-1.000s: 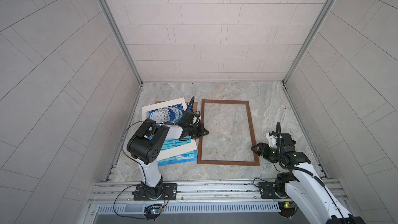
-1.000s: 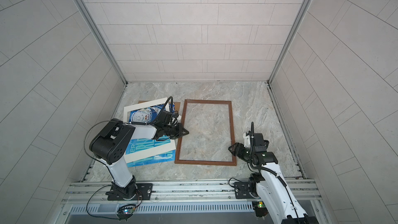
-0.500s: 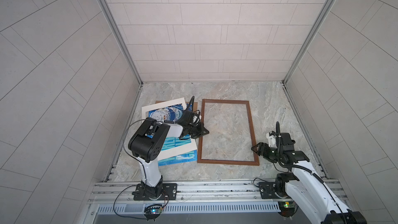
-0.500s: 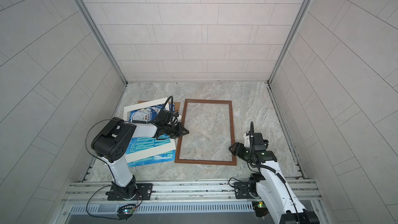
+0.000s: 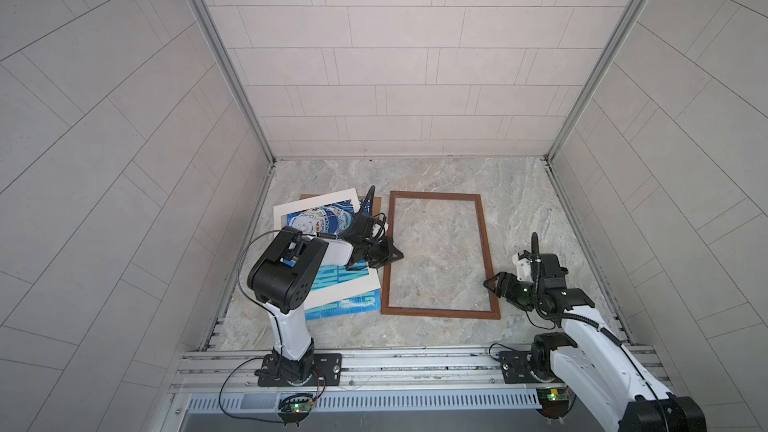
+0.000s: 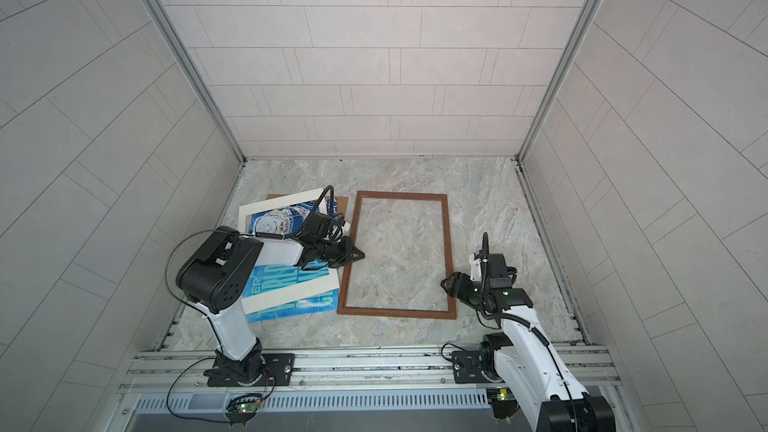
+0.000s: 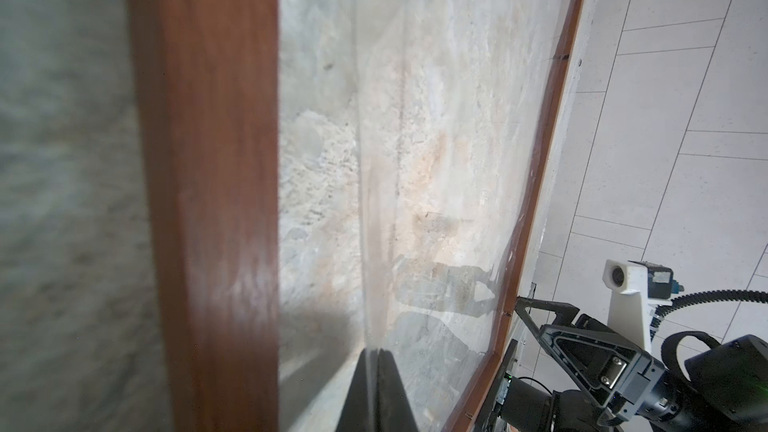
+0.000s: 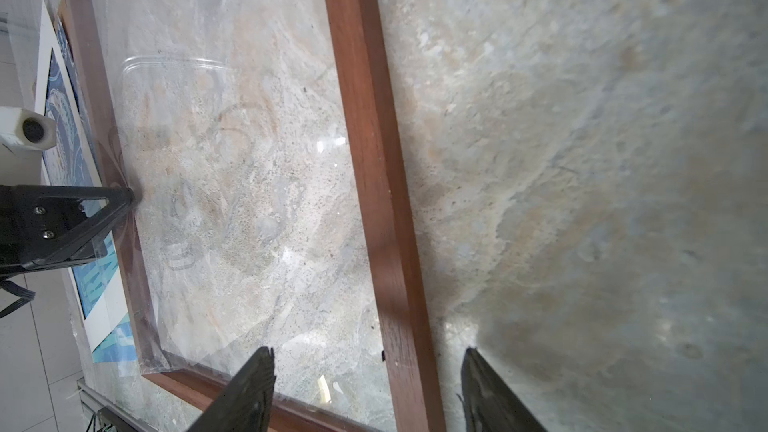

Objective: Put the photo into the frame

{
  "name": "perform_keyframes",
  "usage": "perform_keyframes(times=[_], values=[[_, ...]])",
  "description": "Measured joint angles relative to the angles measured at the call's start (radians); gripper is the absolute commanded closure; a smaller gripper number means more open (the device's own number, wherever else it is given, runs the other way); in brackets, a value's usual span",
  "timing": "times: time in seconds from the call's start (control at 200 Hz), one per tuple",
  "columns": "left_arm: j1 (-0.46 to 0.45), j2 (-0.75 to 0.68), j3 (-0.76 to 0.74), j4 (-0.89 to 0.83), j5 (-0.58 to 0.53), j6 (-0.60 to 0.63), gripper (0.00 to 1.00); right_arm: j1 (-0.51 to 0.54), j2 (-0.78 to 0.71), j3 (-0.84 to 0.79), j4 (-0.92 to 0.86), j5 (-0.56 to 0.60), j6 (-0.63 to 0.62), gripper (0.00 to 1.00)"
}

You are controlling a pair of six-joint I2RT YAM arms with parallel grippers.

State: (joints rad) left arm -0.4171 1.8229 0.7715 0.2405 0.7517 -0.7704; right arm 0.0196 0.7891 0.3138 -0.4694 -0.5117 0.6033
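The dark-brown frame point(image 5: 482, 238) point(image 6: 446, 251) lies flat in the middle of the floor, with marble showing through it. The blue photo point(image 5: 357, 303) point(image 6: 291, 307) lies left of it, mostly under a white mat. My left gripper point(image 5: 399, 256) point(image 6: 361, 255) point(image 7: 379, 353) is shut over the frame's left rail point(image 7: 208, 160). It pinches the edge of a clear sheet point(image 8: 174, 76) that lies inside the frame and lifts there. My right gripper point(image 5: 492, 282) point(image 6: 449, 284) point(image 8: 370, 371) is open low over the right rail point(image 8: 365, 160), one finger on each side.
A white mat point(image 5: 316, 205) point(image 6: 282, 201) lies askew on the photo. A brown backing board point(image 5: 376, 203) point(image 6: 341, 201) sticks out behind them. Tiled walls close in the floor on three sides. A metal rail point(image 5: 415, 363) carrying both arm bases runs along the front.
My right gripper has edged slightly left toward the frame's right rail. The left gripper stays shut in the same place.
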Motion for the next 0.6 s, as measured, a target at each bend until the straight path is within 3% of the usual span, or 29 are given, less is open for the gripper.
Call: perform_keyframes(times=[0.43,0.6], values=[[0.0,0.0,-0.009,0.01,-0.005,0.0,1.0,0.0,0.009,-0.009,0.018,-0.004,0.0,0.33],[0.0,0.0,-0.009,0.008,-0.007,-0.002,0.85,0.0,0.008,-0.01,0.024,-0.005,0.002,0.33]])
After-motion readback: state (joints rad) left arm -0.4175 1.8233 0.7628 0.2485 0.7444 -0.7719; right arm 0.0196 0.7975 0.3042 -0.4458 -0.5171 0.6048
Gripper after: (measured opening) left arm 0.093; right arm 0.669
